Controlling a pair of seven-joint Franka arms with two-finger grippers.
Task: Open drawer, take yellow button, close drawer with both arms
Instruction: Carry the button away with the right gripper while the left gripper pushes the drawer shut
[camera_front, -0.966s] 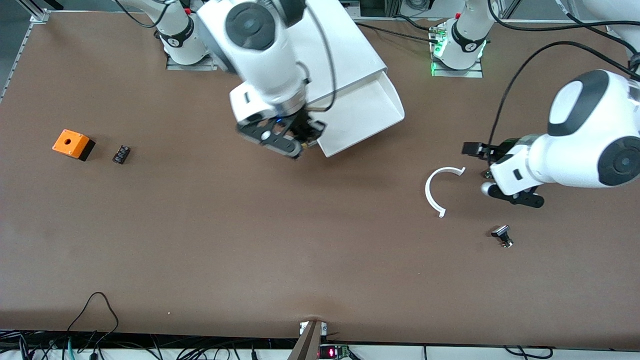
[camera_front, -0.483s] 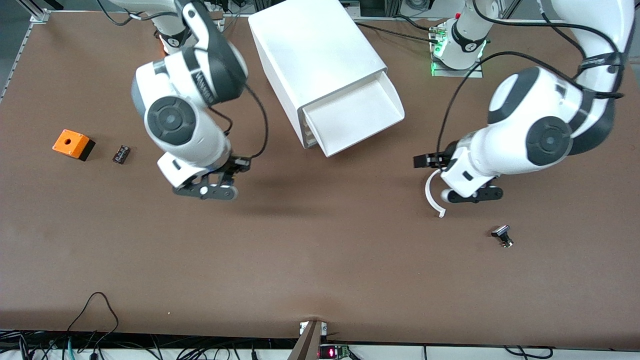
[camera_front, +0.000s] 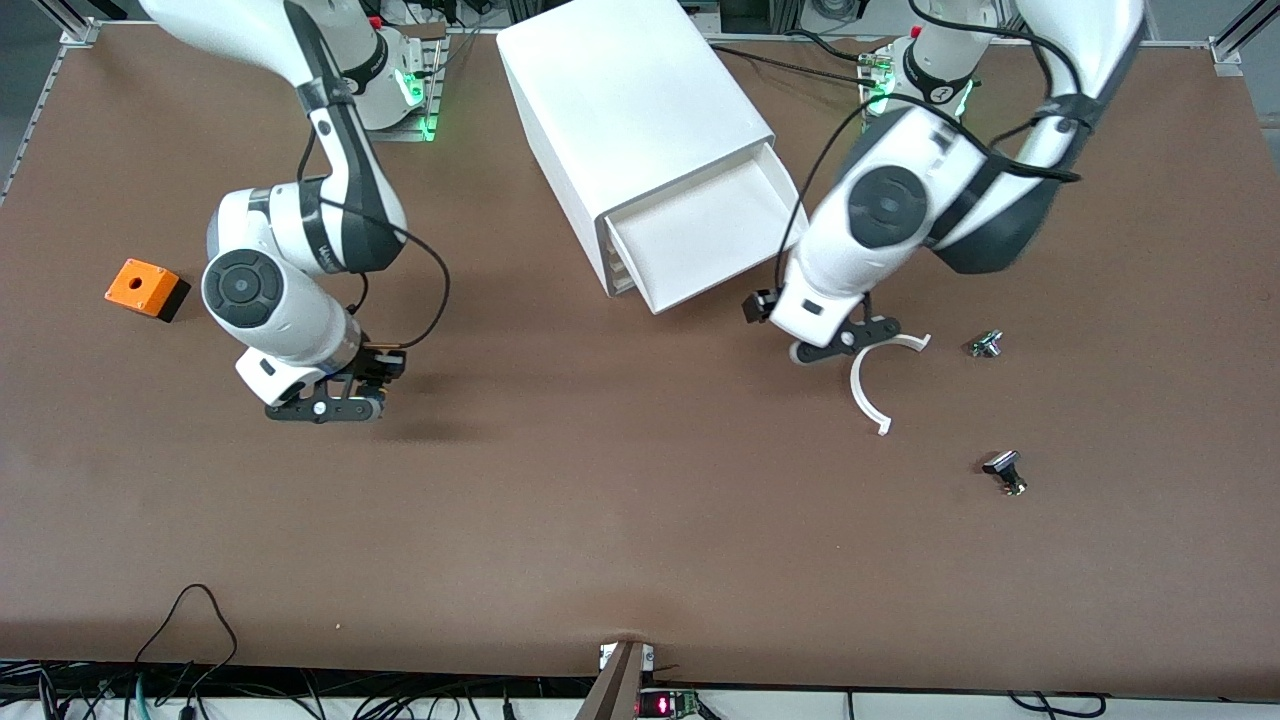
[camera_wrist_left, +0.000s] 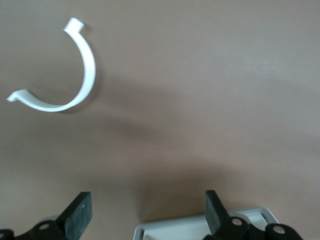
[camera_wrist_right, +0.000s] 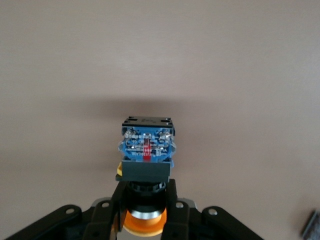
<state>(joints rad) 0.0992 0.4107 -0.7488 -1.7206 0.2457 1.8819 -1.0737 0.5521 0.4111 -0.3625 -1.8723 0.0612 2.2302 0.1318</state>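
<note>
The right hand (camera_front: 325, 405) now hangs over bare surface (camera_front: 600, 520) in the left-middle of the front view, well away from the cabinet (camera_front: 630, 110) where it was a second ago. It is clamped on the button (camera_wrist_right: 146, 150), whose blue-black body sticks out past the fingers with the orange cap tucked between them. So the take is done: the button is out of the drawer (camera_front: 700, 245), which stands pulled open and empty at the upper centre of the frame.

The left hand (camera_front: 840, 345) has swung in from the right edge and now sits just below the drawer's right corner, fingers spread wide and holding nothing, partly above the white curved strip (camera_front: 865, 385). The left wrist view shows a white rim of the drawer between its fingers.

By my judgement, closing the drawer is what remains, and the left hand is lining up to push its front. The orange box (camera_front: 145, 287) sits at the far left; two small knob pieces (camera_front: 1004, 470) lie at the right.
</note>
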